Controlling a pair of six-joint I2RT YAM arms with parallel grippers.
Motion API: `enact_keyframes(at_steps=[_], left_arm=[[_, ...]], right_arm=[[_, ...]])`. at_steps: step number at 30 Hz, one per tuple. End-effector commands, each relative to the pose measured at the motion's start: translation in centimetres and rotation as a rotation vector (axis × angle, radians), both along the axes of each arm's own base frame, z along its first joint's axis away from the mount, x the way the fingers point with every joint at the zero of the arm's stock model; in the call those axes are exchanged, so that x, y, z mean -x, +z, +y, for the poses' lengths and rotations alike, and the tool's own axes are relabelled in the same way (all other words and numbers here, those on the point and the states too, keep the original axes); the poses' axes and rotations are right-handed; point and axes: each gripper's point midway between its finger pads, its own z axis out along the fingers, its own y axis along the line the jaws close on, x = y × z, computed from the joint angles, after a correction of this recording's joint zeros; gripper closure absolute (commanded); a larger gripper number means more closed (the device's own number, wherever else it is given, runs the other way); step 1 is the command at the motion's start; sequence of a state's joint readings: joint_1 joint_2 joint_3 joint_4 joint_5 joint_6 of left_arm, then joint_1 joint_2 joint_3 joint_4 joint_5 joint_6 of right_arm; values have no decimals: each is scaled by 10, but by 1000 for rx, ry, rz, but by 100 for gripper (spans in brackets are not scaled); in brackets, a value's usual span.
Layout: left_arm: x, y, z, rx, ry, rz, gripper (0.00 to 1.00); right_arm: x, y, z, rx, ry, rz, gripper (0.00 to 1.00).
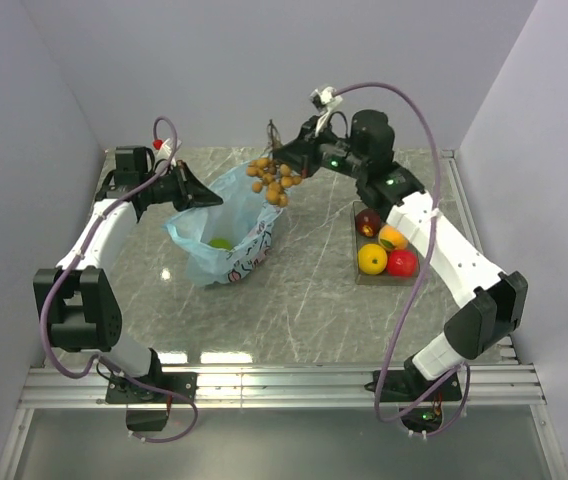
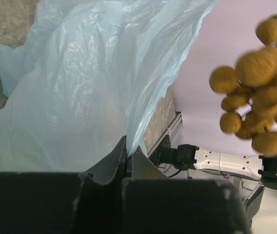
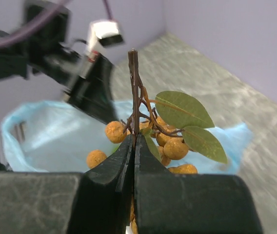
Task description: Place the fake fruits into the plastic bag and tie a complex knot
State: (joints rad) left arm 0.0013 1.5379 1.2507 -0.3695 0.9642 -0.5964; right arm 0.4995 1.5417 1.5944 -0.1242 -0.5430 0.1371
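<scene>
The light-blue plastic bag stands open on the table, a green apple lying inside it. My left gripper is shut on the bag's rim and holds that edge up; in the left wrist view the thin film is pinched between the jaws. My right gripper is shut on the stem of the bunch of small brown balls, which hangs over the bag's right-hand rim. The bunch has green leaves, and the bag lies behind and below it.
A clear rectangular tray at the right holds a dark red fruit, an orange one, a yellow one and a red one. Walls close in the marble table on three sides; a metal rail runs along the front.
</scene>
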Motion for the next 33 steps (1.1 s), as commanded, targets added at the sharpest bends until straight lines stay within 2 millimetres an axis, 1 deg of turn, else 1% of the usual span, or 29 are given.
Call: enact_keyframes(at_steps=[1, 2, 4, 5, 6, 8, 9, 11, 12, 13, 15, 16, 17, 18, 19, 21, 22, 23, 24, 25, 27, 29, 30, 32, 33], left_arm=[[-10, 14, 9, 39, -1, -41, 100], [-10, 13, 10, 45, 2, -36, 100], [-11, 15, 12, 77, 3, -27, 100], [-10, 14, 13, 82, 6, -22, 100], [-10, 14, 15, 91, 7, -15, 100], [-11, 15, 16, 99, 6, -15, 100], [-11, 15, 17, 101, 8, -14, 100], [-11, 15, 18, 106, 9, -12, 100], [-11, 16, 18, 110, 13, -9, 100], [-11, 16, 20, 111, 16, -9, 100], [-12, 15, 23, 110, 27, -5, 100], [-13, 14, 24, 109, 31, -2, 100], [-13, 13, 26, 107, 38, 1, 100], [-15, 10, 30, 105, 46, 8, 100], [-16, 10, 32, 102, 51, 7, 100], [-18, 8, 36, 99, 58, 6, 100], [-18, 8, 36, 98, 59, 4, 100], [-19, 9, 36, 96, 59, 2, 100], [-20, 8, 38, 90, 66, -3, 100], [-20, 9, 39, 89, 65, -5, 100], [-20, 10, 40, 80, 66, -15, 100], [-19, 11, 39, 84, 59, -18, 100], [-18, 11, 38, 85, 55, -21, 100], [-18, 12, 38, 85, 55, -29, 100], [-17, 12, 39, 82, 54, -32, 100]], right_arm=[[3, 57, 21, -191, -15, -164, 100], [0, 55, 26, -211, -22, -171, 100], [-10, 38, 40, -241, -56, -108, 100], [-14, 39, 43, -265, -70, -108, 100], [-17, 27, 55, -274, -72, -65, 100], [-26, 18, 61, -291, -114, -49, 100], [-30, 7, 69, -294, -117, -22, 100], [-30, -3, 81, -308, -124, -9, 100], [-33, -13, 85, -298, -133, 0, 100], [-29, -24, 93, -286, -130, 14, 100], [-26, -42, 100, -261, -121, 28, 100], [-23, -57, 102, -237, -115, 42, 100], [-16, -63, 106, -225, -96, 47, 100], [-13, -68, 106, -210, -88, 43, 100], [-7, -80, 107, -188, -74, 55, 99], [4, -84, 108, -159, -53, 33, 99], [9, -93, 109, -136, -46, 31, 98], [13, -95, 108, -124, -44, 22, 100], [18, -92, 107, -119, -37, -2, 100], [23, -100, 106, -102, -33, -2, 100], [28, -95, 102, -95, -31, -41, 100], [31, -100, 103, -75, -15, -44, 100], [30, -105, 106, -56, -10, -44, 87], [31, -102, 112, -38, 18, -35, 65], [30, -107, 114, -22, 26, -27, 38]])
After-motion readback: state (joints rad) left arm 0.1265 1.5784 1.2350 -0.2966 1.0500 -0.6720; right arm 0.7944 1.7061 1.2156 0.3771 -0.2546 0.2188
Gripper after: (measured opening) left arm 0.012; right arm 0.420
